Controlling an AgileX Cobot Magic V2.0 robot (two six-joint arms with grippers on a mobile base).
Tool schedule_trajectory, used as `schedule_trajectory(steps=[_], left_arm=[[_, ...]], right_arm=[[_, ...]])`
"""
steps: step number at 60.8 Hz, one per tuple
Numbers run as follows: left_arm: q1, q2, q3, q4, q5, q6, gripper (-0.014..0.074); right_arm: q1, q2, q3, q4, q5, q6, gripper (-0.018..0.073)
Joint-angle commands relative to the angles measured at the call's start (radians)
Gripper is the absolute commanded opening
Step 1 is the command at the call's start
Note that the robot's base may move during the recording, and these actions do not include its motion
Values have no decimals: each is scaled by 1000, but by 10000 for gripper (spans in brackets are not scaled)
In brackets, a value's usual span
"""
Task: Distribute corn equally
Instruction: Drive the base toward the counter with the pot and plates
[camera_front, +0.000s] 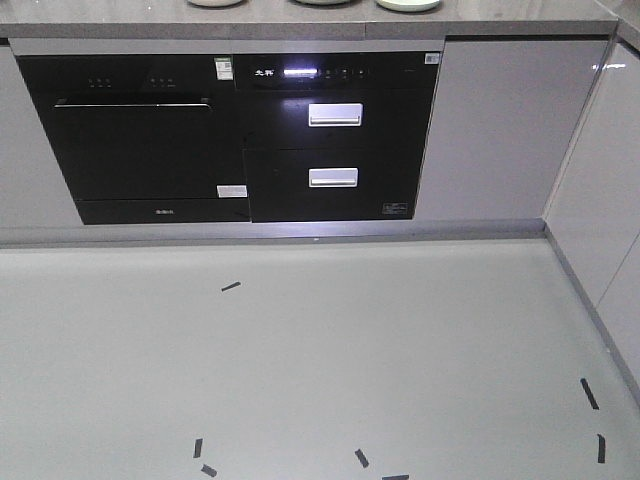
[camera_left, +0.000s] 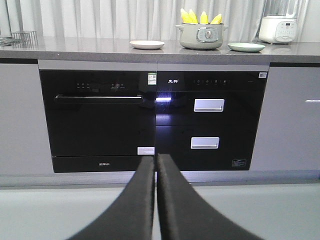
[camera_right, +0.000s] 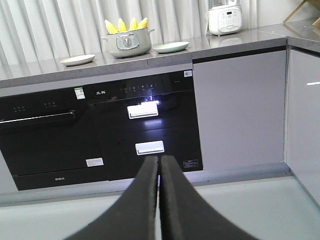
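Several yellow corn (camera_left: 200, 18) cobs stand upright in a grey-green pot (camera_left: 201, 36) on the grey countertop (camera_left: 90, 50); the corn (camera_right: 126, 24) and pot (camera_right: 127, 44) also show in the right wrist view. A white plate (camera_left: 147, 44) lies left of the pot and a pale green plate (camera_left: 246, 47) right of it. My left gripper (camera_left: 155, 159) is shut and holds nothing, far from the counter and low before the black appliances. My right gripper (camera_right: 159, 161) is likewise shut and holds nothing. The exterior view shows neither gripper nor corn.
Black built-in appliances (camera_front: 230, 135) with two white drawer handles (camera_front: 335, 114) sit under the counter. A white cooker (camera_left: 277, 27) stands at the counter's right end. White cabinets (camera_front: 610, 190) line the right side. The grey floor (camera_front: 300, 360) carries several black tape marks (camera_front: 231, 286).
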Motion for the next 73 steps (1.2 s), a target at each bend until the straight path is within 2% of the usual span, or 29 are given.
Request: schedule_trajectory(steps=[1, 73], left_arm=[[-10, -13, -25, -8, -75, -7, -6], [-10, -13, -25, -8, -75, -7, -6]], right_arm=[[-2, -3, 18, -10, -73, -3, -2], [-2, -3, 18, -10, -73, -3, -2]])
